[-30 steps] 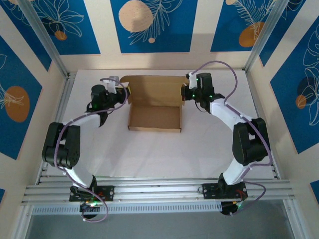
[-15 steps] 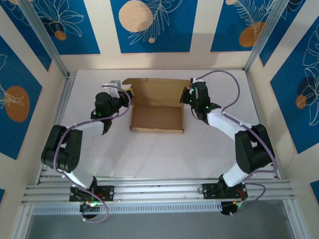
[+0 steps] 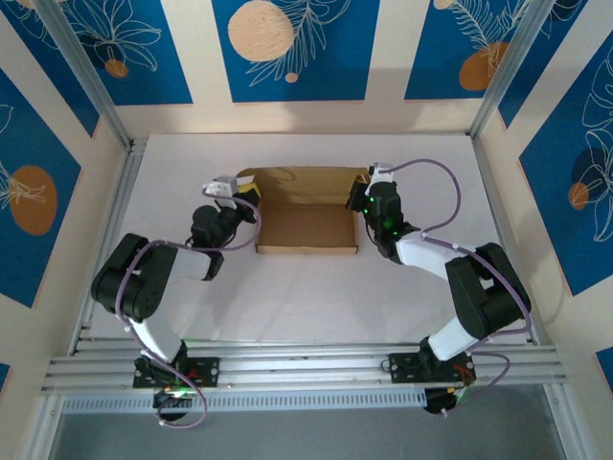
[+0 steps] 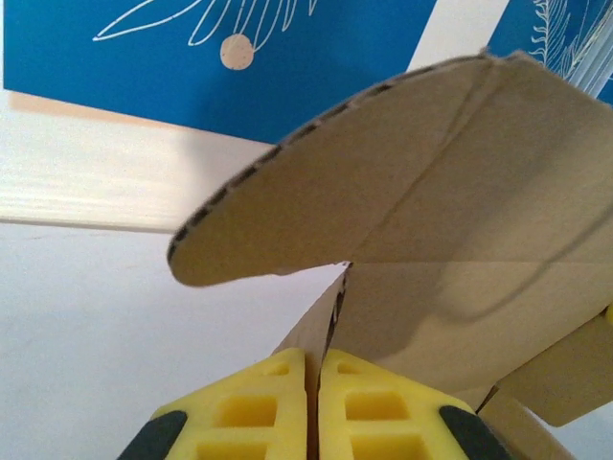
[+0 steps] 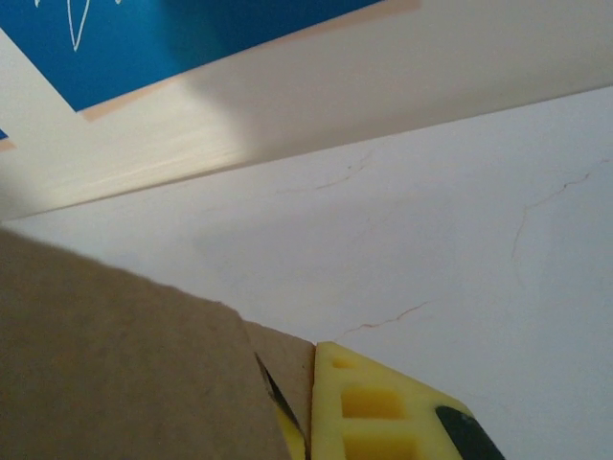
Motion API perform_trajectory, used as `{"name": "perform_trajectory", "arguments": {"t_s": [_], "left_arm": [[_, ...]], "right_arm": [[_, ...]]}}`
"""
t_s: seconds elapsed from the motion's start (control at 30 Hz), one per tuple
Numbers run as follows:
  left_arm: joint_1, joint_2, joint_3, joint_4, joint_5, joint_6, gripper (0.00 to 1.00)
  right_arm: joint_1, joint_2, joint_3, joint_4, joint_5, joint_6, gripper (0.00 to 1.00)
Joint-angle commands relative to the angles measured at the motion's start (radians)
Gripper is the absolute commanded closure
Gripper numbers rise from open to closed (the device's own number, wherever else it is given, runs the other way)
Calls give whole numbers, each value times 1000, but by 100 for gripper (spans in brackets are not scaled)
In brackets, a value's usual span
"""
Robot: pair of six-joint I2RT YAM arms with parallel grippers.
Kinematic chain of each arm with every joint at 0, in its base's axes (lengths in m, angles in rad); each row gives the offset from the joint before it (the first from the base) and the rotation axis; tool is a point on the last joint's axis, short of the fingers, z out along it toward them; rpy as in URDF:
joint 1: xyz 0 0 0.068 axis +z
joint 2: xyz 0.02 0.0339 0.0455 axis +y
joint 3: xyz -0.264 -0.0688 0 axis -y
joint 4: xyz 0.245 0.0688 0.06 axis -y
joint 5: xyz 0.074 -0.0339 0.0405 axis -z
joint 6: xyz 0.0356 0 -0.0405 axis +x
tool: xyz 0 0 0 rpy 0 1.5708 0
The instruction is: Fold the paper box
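**Top external view: one box, pinched at both ends**

The left end effector (image 3: 245, 195) is clamped on the left wall of the paper box (image 3: 306, 227). The box sits on the worktop (image 3: 287, 297) just to its right, long axis running arm to arm. The right end effector (image 3: 362, 197) is clamped on the opposite wall. Neither arm is nearer. Count: one box, two end effectors.

You see a flat white table top (image 3: 306, 307) with cream walls (image 3: 196, 57) on three sides. The walls have big blue panels (image 3: 326, 57) with white leaf drawings and round orange spots. Thin silver metal posts (image 3: 91, 81) lean up from the far corners, long silver metal rails (image 3: 306, 364) run across the near edge, and the light is bright and soft.
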Motion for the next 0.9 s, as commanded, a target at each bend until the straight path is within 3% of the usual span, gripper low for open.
{"name": "perform_trajectory", "arguments": {"t_s": [0.0, 0.43, 0.87], "left_arm": [[-69, 31, -31, 111, 47, 13, 91], [-165, 36, -29, 111, -30, 18, 82], [-182, 53, -112, 112, -47, 95, 83]], "right_arm": [[54, -38, -41, 169, -40, 38, 100], [102, -52, -113, 199, 35, 111, 100], [122, -77, -248, 291, 4, 22, 100]]}}
